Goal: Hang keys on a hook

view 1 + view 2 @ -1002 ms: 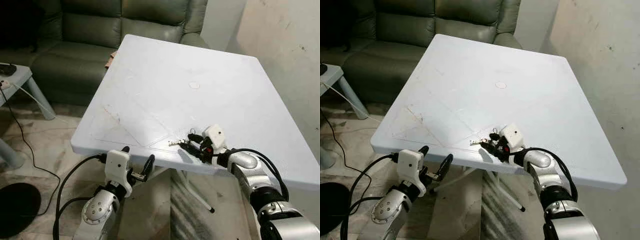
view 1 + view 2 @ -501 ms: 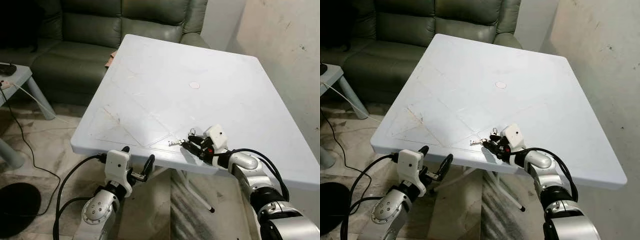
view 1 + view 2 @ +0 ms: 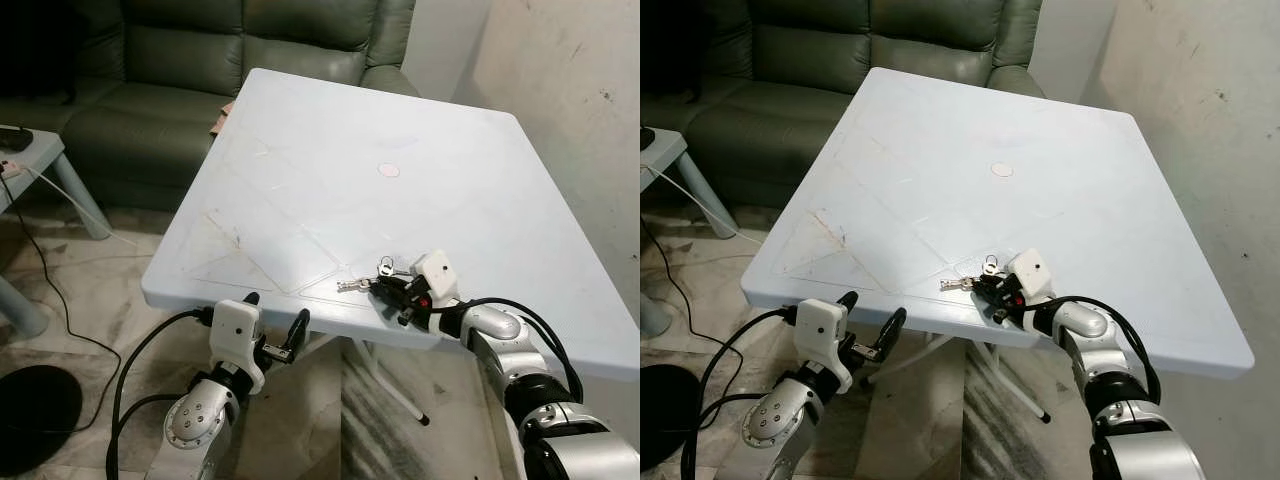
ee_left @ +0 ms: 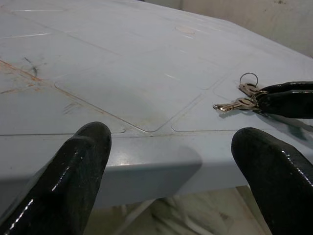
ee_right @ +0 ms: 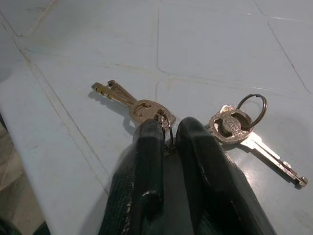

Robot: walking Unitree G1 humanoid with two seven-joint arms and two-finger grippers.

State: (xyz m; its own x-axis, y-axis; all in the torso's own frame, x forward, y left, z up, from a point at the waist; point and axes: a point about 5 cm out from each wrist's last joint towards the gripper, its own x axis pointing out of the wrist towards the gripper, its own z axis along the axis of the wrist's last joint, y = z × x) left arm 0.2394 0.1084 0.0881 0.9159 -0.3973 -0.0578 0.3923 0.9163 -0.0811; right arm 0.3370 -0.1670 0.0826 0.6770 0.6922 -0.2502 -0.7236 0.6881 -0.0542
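A small bunch of keys (image 3: pixel 362 283) on thin wire rings lies on the white table (image 3: pixel 330 170) close to its near edge. In the right wrist view the brass keys (image 5: pixel 128 101) fan out to one side and a silver key (image 5: pixel 239 129) with its ring to the other. My right gripper (image 3: pixel 390 290) rests on the tabletop, shut on the key ring (image 5: pixel 167 123) between its black fingers (image 5: pixel 146 166). My left gripper (image 3: pixel 274 323) is held open just in front of the table's front edge, nothing between its fingers (image 4: pixel 78 171). No hook can be seen.
A dark green sofa (image 3: pixel 200 60) stands behind the table. A pale side table (image 3: pixel 30 165) with a cable is at the left. A rough plaster wall (image 3: pixel 570 110) runs along the right. A round mark (image 3: pixel 388 170) sits mid-table. Tiled floor lies below.
My right gripper has closed on the key ring and shifted slightly; the keys have spread on the table, one silver key now lying apart. The left arm has not moved.
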